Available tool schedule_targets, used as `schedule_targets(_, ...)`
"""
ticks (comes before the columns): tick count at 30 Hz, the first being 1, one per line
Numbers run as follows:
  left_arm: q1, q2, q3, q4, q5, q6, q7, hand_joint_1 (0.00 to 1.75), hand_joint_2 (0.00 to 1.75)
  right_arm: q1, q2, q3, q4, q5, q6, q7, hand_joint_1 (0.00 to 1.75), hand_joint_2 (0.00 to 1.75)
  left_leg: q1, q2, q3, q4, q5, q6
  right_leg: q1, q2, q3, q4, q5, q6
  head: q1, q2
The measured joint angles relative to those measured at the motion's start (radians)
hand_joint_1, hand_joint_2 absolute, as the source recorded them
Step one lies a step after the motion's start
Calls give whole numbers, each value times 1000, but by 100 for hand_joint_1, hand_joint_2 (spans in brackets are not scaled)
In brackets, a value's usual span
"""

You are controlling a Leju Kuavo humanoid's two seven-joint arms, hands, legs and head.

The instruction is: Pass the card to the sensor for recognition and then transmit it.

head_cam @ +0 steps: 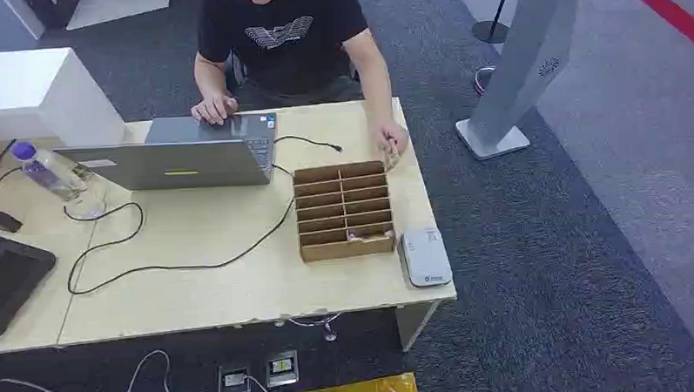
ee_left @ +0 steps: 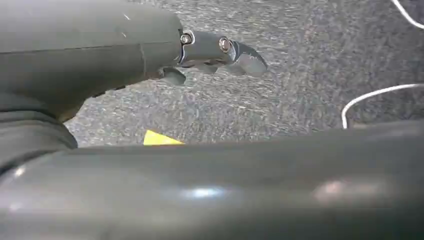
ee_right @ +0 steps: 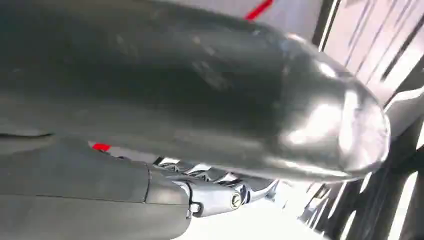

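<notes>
Wooden table (head_cam: pixel 198 280) ahead. Laptop (head_cam: pixel 172 158) at its far side, a person's hand (head_cam: pixel 214 106) on it. Cardboard divider box (head_cam: pixel 343 210) right of centre; card (head_cam: pixel 360 236) in its nearest slot. Grey sensor (head_cam: pixel 426 256) just beside the box. My left hand (ee_left: pixel 220 52) and right hand (ee_right: pixel 220 192): neither grips anything.

My left hand (ee_left: pixel 220 52) has a smooth grey cover, silver screws and metal fingers; my right hand (ee_right: pixel 215 192) looks alike
</notes>
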Motion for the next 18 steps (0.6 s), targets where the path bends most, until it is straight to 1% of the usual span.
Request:
schedule_targets(5, -1, 0, -6, 2, -3, -10, -19, 0, 0, -82, 106, 42, -37, 100, 85, 16, 0, 0, 0, -1, 1, 0, 2, -1, 0, -1, 0, 0, 0, 0, 0, 0)
schedule_targets(11, -2, 6, -27, 2, -11, -25, -35, 0, 0, -161, 246, 94, -78, 232, 178, 27, 0, 0, 1, -1, 1, 0, 3, -2, 1, 0, 0, 1, 1, 0, 0, 0)
schedule_targets(14, -2, 10, -30, 4, -13, -37, -36, 0, 0, -197, 322, 127, -98, 301, 237, 43, 0, 0, 1, -1, 2, 0, 3, -2, 1, 0, 0, 1, 1, 0, 0, 0)
schedule_targets(18, -2, 14, -47, 5, -15, -53, -36, 0, 0, -229, 410, 169, -119, 383, 301, 63, 0, 0, 1, 0, 3, 0, 3, -2, 1, 1, -1, 1, 1, 0, -1, 0)
